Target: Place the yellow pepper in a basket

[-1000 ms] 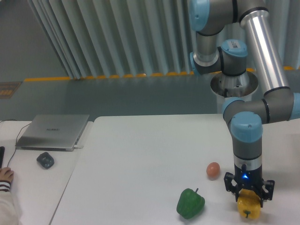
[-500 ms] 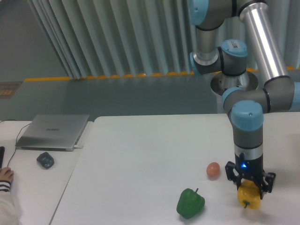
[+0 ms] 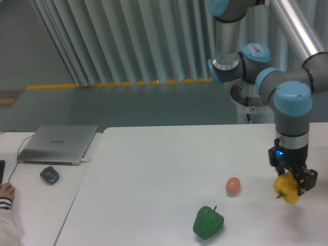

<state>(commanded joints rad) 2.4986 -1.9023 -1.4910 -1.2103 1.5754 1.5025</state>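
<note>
The yellow pepper [image 3: 287,188] is glossy and blocky, with its short dark stem pointing left. My gripper [image 3: 293,180] is shut on it and holds it lifted above the white table [image 3: 154,169] near the right edge. The pepper hangs below the fingers, tilted on its side. No basket shows in this view.
A green bell pepper [image 3: 208,222] lies on the table at the front. A small orange-pink egg-shaped thing [image 3: 233,185] sits left of my gripper. A closed laptop [image 3: 58,144] and a dark mouse [image 3: 49,175] lie at the left. A person's hand [image 3: 6,191] rests at the left edge.
My gripper has risen and moved to the right with the yellow pepper in it, from low at the table's front to higher near the right edge. The other things have not moved.
</note>
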